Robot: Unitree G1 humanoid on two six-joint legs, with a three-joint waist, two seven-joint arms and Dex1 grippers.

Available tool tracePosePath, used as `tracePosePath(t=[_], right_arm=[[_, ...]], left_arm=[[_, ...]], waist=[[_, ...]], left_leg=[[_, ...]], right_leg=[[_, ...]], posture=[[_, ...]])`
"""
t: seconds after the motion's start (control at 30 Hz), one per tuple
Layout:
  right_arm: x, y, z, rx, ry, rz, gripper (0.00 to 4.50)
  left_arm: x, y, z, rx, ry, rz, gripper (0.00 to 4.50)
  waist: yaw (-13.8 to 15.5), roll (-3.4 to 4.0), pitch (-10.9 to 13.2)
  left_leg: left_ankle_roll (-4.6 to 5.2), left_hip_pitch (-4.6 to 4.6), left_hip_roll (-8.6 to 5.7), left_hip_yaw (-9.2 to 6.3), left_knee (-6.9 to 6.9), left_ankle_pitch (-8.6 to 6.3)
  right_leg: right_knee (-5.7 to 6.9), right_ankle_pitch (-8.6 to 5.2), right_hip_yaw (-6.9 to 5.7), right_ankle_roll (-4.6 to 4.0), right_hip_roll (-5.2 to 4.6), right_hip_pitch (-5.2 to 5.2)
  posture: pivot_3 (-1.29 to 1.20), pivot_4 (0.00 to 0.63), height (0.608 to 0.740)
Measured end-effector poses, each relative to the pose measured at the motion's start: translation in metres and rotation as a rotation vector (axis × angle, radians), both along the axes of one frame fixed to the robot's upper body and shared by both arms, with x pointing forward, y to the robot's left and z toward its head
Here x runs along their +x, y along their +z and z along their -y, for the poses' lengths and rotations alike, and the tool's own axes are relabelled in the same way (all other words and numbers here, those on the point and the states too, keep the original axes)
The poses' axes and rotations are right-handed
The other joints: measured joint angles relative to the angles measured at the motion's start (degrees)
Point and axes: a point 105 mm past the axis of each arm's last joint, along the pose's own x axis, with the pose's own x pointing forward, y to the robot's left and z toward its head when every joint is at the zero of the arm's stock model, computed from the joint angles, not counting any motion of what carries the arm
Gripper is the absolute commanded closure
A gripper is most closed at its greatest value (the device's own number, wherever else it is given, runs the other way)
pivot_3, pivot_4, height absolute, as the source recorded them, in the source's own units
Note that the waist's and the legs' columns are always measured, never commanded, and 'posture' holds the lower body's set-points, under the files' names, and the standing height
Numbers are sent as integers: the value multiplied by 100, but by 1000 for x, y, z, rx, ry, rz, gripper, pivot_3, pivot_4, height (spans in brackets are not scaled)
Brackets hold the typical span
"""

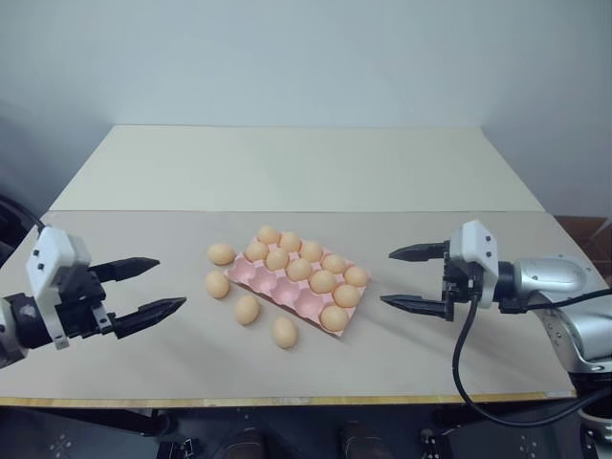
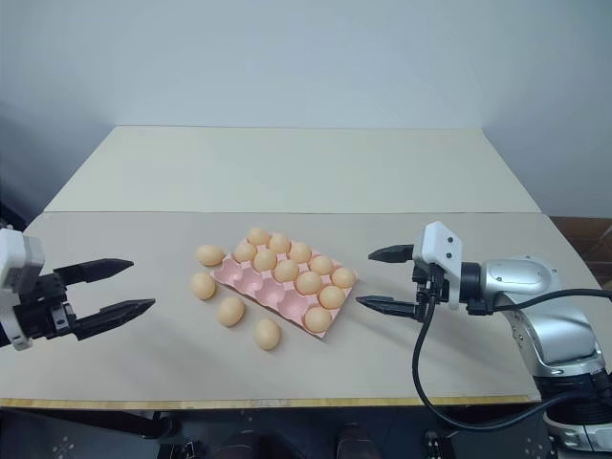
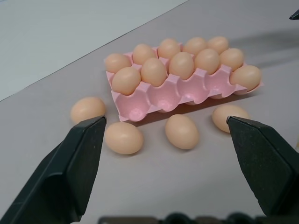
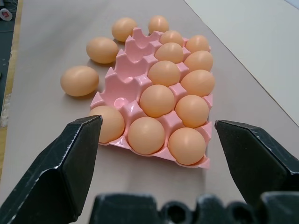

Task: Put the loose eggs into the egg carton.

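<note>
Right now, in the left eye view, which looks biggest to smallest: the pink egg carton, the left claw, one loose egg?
1. The egg carton.
2. The left claw, open; it is nearer the camera, so its look is flattered.
3. The loose egg, clearly smallest.

No readable text, label, brand, number or sign appears anywhere in these views. The egg carton (image 1: pixel 287 287), the eggs and the table surface (image 1: pixel 287 172) carry no print that can be made out.
</note>
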Motion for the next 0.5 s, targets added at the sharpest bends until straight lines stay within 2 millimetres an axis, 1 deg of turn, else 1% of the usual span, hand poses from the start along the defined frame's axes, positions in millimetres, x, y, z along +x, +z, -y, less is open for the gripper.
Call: tracePosePath(t=[0.23,0.43,0.5], right_arm=[[0,0,0,0,0,0,0],[3,-1,3,3,-11,-10,0],[5,4,4,-5,-5,2,0]], left_arm=[[2,4,1,-24,5,11,12],[-4,2,4,29,-55,-19,12],[-4,3,6,29,-74,-15,12]], waist=[[3,0,0],[-1,0,0],[1,2,1]], left_leg=[[0,0,0,0,0,0],[0,0,0,1,0,0],[0,1,0,1,0,0]], right_leg=[[0,0,0,0,0,0],[0,0,0,0,0,0],[0,0,0,0,0,0]], posture=[[0,150,740],[0,150,740],[0,150,740]])
